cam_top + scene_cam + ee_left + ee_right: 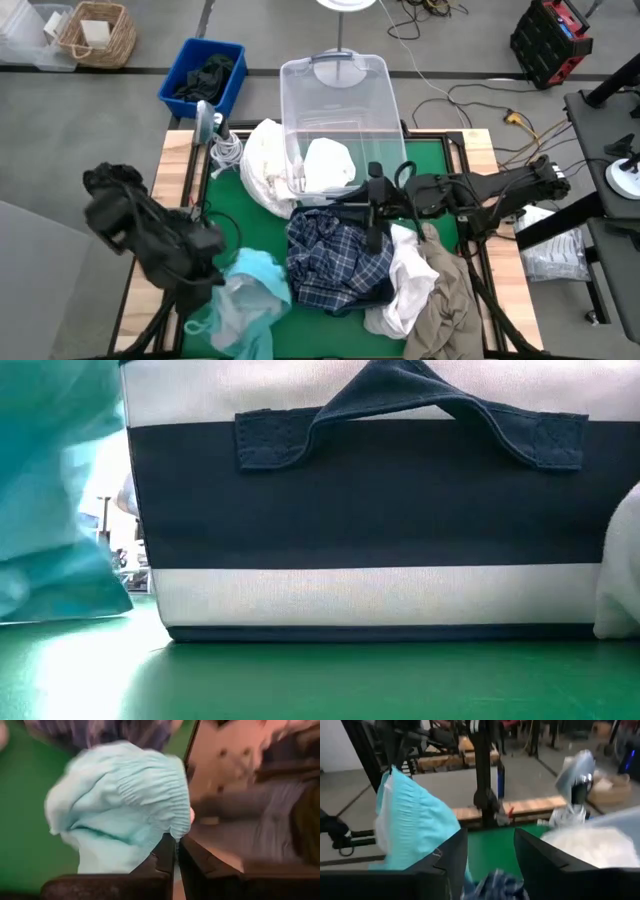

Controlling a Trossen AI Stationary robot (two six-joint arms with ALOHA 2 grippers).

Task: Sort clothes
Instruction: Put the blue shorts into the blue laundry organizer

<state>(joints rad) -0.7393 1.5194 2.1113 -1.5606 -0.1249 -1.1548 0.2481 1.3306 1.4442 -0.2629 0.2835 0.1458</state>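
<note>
Left gripper [176,862] jaws pinch the teal garment [245,290] hanging below at the desk's seven o'clock; right gripper [372,205] jaws spread above the plaid [335,262]

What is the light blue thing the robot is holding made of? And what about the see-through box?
The teal garment looks like soft, thin matte cloth: it bunches and has a gathered, stretchy-looking band. The left gripper is shut on it. The clear bin looks like smooth, glossy hard plastic, since you can see white clothes through its walls.
</note>
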